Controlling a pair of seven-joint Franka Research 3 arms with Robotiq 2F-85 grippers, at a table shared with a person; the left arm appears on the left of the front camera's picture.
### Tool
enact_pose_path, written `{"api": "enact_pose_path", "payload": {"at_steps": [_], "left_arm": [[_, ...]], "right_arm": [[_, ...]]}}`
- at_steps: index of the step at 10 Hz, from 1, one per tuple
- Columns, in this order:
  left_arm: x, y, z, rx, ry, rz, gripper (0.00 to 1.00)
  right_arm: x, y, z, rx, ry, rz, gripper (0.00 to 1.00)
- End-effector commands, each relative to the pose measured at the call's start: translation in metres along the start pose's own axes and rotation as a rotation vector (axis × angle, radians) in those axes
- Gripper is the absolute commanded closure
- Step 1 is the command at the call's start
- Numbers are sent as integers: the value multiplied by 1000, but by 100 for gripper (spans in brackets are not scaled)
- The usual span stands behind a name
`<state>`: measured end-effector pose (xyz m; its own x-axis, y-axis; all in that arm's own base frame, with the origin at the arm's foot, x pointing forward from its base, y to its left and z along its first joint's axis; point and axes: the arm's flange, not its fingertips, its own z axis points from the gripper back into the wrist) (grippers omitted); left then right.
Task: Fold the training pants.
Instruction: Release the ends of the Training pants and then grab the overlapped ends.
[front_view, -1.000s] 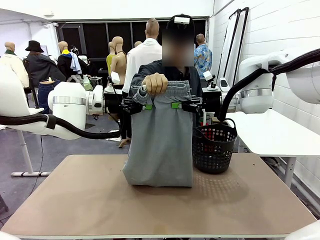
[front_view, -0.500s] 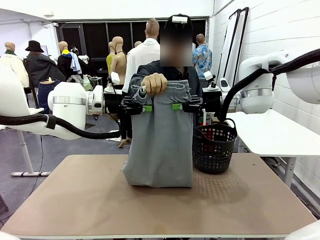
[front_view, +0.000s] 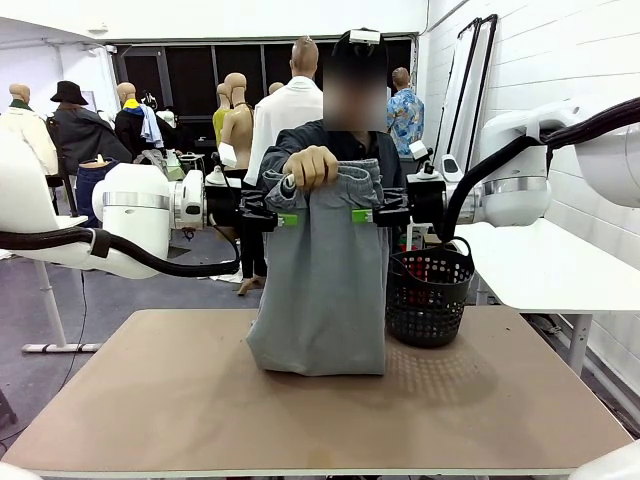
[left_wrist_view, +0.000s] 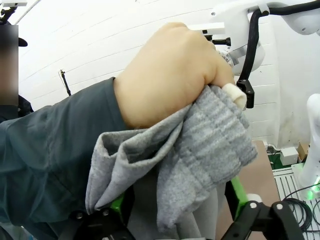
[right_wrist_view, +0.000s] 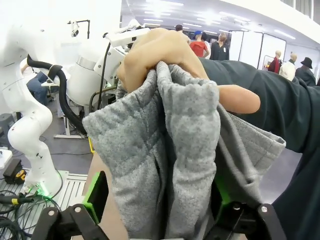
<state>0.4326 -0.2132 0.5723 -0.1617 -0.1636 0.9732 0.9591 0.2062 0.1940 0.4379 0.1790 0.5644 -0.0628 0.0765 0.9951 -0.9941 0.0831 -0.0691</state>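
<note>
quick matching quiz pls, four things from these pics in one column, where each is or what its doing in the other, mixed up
1 training pants
2 black mesh basket
3 person's hand
4 left gripper

a stands on the table, at the pants' right in the front view
b clutches the top of the pants
c held upright, lower end on the table
d jaws open at the pants' left edge

Pairs: 1-c, 2-a, 3-b, 4-d

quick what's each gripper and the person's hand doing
left gripper: open around the pants
right gripper: open around the pants
person's hand: gripping the pants
</note>
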Motion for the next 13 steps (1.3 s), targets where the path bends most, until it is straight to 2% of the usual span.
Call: {"api": "enact_pose_path", "payload": {"at_steps": [1, 13], "left_arm": [[1, -3, 9, 33, -10, 17, 0], [-10, -6, 37, 165, -10, 20, 0]], "right_arm": [[1, 6, 6, -14, 22, -20, 0], [6, 10, 21, -126, 54, 11, 0]]}}
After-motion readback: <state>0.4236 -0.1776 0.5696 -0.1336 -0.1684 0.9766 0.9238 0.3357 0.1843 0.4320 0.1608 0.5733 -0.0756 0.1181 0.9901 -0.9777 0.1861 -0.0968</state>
